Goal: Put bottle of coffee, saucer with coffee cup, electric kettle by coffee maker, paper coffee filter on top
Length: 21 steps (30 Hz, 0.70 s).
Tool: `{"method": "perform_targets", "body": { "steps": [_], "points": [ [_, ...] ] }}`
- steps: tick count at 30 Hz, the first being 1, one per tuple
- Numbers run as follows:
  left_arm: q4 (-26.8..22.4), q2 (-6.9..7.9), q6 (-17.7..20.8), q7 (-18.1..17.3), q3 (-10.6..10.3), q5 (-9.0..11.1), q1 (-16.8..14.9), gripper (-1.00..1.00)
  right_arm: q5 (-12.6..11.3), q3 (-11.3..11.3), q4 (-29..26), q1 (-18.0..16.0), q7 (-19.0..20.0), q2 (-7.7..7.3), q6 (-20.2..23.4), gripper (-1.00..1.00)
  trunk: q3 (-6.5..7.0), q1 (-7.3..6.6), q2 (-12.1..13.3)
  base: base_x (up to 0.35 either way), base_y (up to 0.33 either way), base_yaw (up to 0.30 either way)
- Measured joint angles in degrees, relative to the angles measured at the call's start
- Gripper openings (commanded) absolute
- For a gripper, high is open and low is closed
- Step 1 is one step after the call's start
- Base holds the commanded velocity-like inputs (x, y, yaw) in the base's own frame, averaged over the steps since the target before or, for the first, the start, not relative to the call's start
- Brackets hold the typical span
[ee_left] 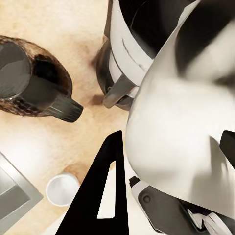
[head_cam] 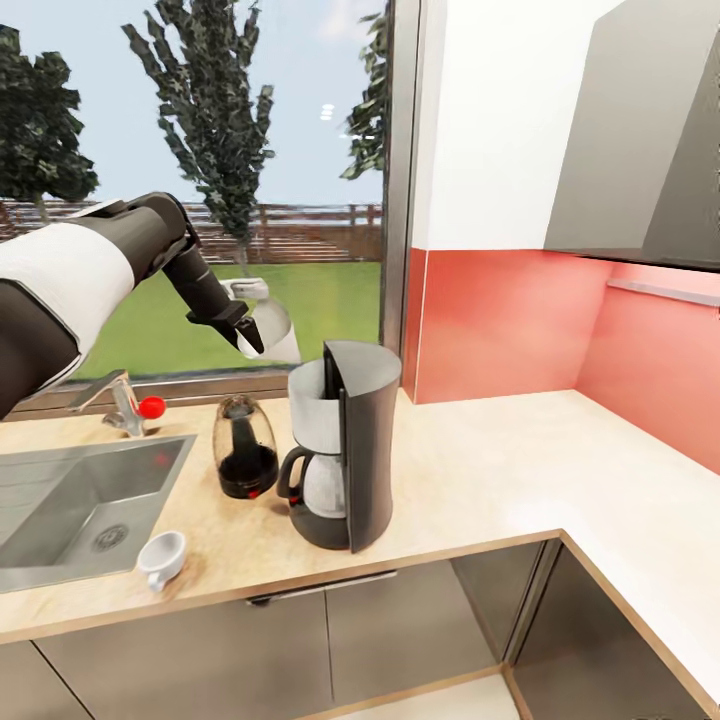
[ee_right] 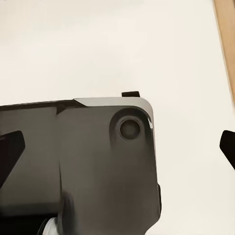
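Observation:
My left gripper [head_cam: 250, 332] is shut on the white paper coffee filter, holding it in the air above and behind the electric kettle. In the left wrist view the filter [ee_left: 181, 127] looms large beside one black finger [ee_left: 104, 196]. The dark coffee maker [head_cam: 343, 455] stands on the countertop [head_cam: 480, 470], with a white lining [head_cam: 313, 402] in its top. The kettle stands just left of it. A white coffee cup [head_cam: 161, 555] sits near the counter's front edge. My right gripper [ee_right: 117, 147] hangs open over a pale floor.
A steel sink [head_cam: 70, 510] and a faucet with a red knob [head_cam: 150, 406] lie left of the kettle. A window is behind, a red backsplash [head_cam: 500, 320] and a grey wall cabinet [head_cam: 640, 140] to the right. The counter turns a corner at the right.

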Motion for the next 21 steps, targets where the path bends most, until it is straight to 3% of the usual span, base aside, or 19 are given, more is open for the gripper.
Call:
{"method": "perform_targets", "body": {
  "steps": [5,21],
  "points": [
    [-0.04,-0.02,0.00,0.00,-0.02,0.00,2.50,-1.00,0.00,-0.08,-0.02,0.00,0.01,0.00,0.00,1.00,0.00,0.00,0.00,0.000,0.000,-0.096],
    [-0.09,-0.09,0.00,0.00,0.00,0.00,3.12,-1.00,0.00,-0.03,0.02,0.00,0.00,0.00,0.00,1.00,0.00,-0.01,0.00,0.016,0.000,-0.004]
  ]
}}
